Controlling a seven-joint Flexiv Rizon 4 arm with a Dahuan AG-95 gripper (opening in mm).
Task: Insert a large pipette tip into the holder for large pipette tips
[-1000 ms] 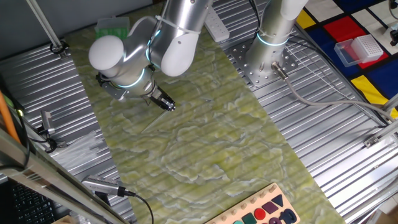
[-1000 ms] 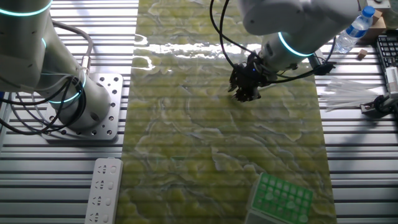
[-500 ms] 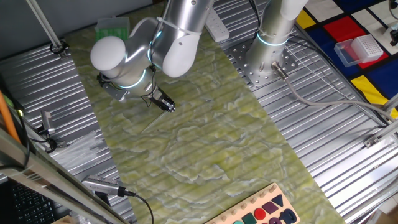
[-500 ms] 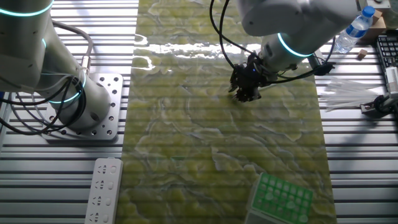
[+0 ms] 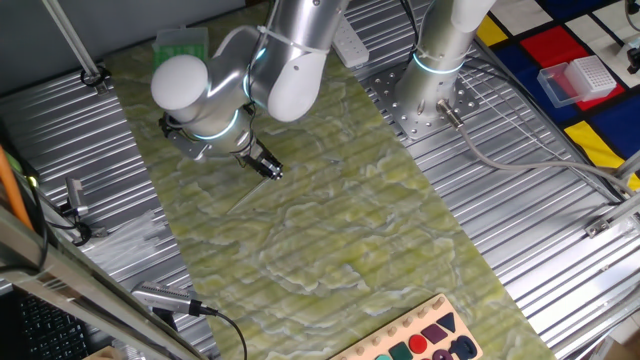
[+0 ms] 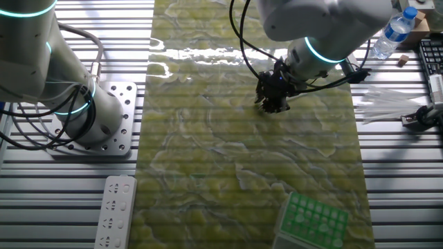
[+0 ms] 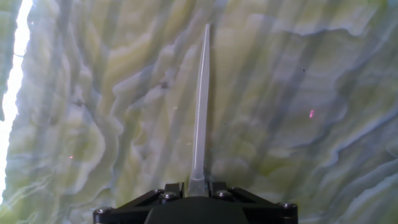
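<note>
In the hand view the large pipette tip [image 7: 200, 106] runs straight out from my gripper [image 7: 198, 183], its wide end pinched between the jaws and its thin point aimed away over the green marbled mat. The gripper [image 5: 268, 168] hangs low over the mat's middle-left part, and the same gripper [image 6: 272, 104] shows in the other fixed view, shut on the tip. The holder for large pipette tips [image 5: 182, 43], with its bright green top, stands at the mat's far corner, well away from the gripper. In the other fixed view the holder [image 6: 315, 220] sits at the bottom edge.
A second arm's base [image 5: 432, 88] is bolted beside the mat. A white power strip [image 6: 114, 211] lies near it. A clear box with a white grid top [image 5: 580, 78] sits at the far right. A bag of spare tips [image 6: 387, 104] and a water bottle [image 6: 396, 29] lie beside the mat.
The arm's elbow has shifted slightly. The gripper stays almost in place over the mat, still holding the tip.
</note>
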